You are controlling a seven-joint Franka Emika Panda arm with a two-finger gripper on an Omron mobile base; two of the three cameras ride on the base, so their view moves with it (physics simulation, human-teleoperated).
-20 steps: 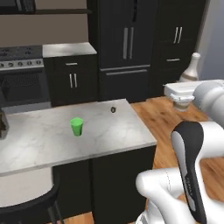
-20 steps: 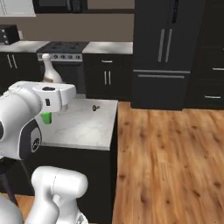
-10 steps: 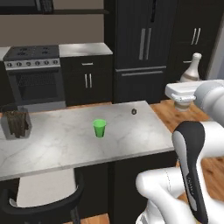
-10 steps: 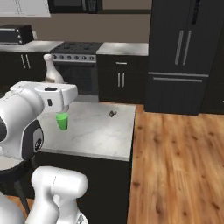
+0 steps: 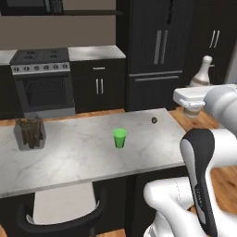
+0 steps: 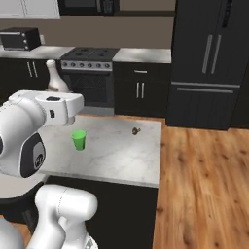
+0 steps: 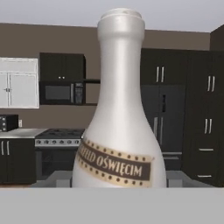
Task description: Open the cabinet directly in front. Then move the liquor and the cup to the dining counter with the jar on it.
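Right now the white robot arm's two-finger gripper [image 5: 193, 110] is clamped round the slim pale beige liquor bottle [image 5: 202, 74], narrow neck and light label w/ a brown band. Bottle stands upright in the grip, neck rising above the white hand, carried in the air off the far right corner of the long white-grey veined marble dining counter [image 5: 69, 152], over the wood floor [image 6: 204, 185]. From the right base cam the same bottle [image 6: 54, 82] pokes up behind the hand, above the counter's left part [image 6: 121, 155]. The hand cam has the bottle [image 7: 119, 122] very close, upright, label band low on its body; fingertips themselves can't be made out there.

Small bright green tapered cup [image 5: 120, 138], no handle, sits upright on the counter, roughly mid-slab, a bit toward the near edge, well apart from the bottle. Also seen from the right [image 6: 79, 140].

Squat clear glass jar w/ brown sticks [image 5: 30, 133] stands near the counter's left end, well apart from the cup. A small dark round object [image 5: 154, 120] lies near the far right corner; too small to tell what it is.

Behind the counter: black range w/ silver front [image 5: 41, 83], near-black base cabinets [image 5: 99, 85] and a tall black fridge w/ long silver handles [image 5: 159, 51]. A toaster oven [image 6: 19, 39] rests on the back worktop.
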